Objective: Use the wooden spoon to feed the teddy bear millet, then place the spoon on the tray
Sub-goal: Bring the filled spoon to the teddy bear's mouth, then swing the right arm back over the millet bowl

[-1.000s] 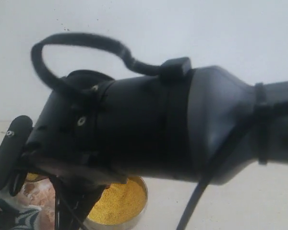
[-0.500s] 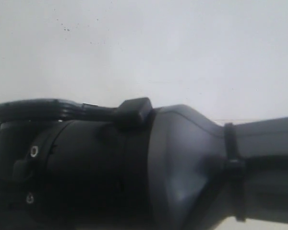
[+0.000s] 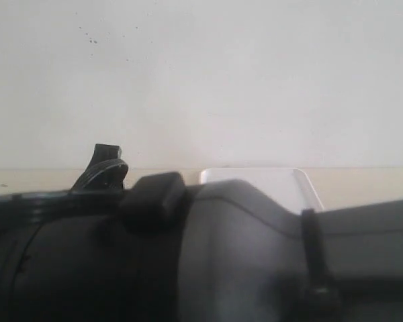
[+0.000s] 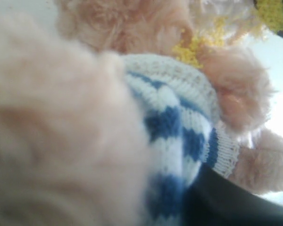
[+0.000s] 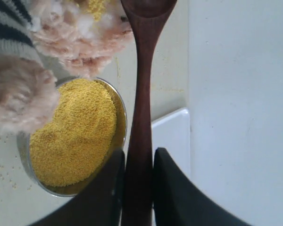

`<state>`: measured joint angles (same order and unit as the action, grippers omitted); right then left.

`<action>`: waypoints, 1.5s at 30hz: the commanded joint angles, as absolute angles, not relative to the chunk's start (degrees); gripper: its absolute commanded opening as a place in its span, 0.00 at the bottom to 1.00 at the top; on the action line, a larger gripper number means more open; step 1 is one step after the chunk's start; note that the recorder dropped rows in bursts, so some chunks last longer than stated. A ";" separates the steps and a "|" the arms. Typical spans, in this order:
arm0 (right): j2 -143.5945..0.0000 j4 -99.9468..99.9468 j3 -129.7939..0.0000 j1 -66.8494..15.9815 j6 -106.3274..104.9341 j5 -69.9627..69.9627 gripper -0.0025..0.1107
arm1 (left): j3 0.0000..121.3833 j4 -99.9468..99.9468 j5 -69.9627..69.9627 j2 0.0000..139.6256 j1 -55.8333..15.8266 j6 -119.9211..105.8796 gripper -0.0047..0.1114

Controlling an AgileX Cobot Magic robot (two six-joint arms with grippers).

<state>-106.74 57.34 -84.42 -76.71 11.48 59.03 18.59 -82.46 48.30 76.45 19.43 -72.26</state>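
Observation:
The teddy bear fills the left wrist view at close range, in its navy-and-white striped shirt, with yellow grains stuck on its face. One dark finger of my left gripper presses against the shirt; the other is hidden by fur. My right gripper is shut on the handle of the wooden spoon, whose bowl lies by the bear's muzzle. The millet fills a round metal bowl under the bear. A corner of the white tray lies beside the bowl, and its far edge shows above the arm.
A black arm fills the lower half of the exterior view and hides the bowl and bear there. A black part sticks up behind it. Loose grains lie scattered on the table by the bowl. A pale wall stands behind.
In the exterior view the black arm has sunk lower. It now covers the millet bowl and bear seen before and uncovers the tray's far edge.

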 commanded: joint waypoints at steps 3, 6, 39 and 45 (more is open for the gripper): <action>-106.65 60.69 -84.69 -77.12 13.23 62.42 0.02 | 18.44 -83.04 49.44 76.38 19.41 -72.06 0.07; -106.65 61.20 -84.69 -77.12 14.51 62.66 0.02 | 18.44 -83.04 49.44 76.38 19.41 -72.06 0.07; -97.16 39.75 -84.69 -65.00 -0.62 69.96 0.02 | 18.44 -86.85 50.81 76.38 19.41 -71.95 0.07; -95.50 24.80 -84.69 -53.74 -2.99 69.96 0.02 | 18.44 -92.01 51.64 76.38 19.41 -72.06 0.07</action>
<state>-96.41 30.92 -84.42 -57.31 -1.46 69.66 18.59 -88.79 49.94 76.45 19.43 -72.22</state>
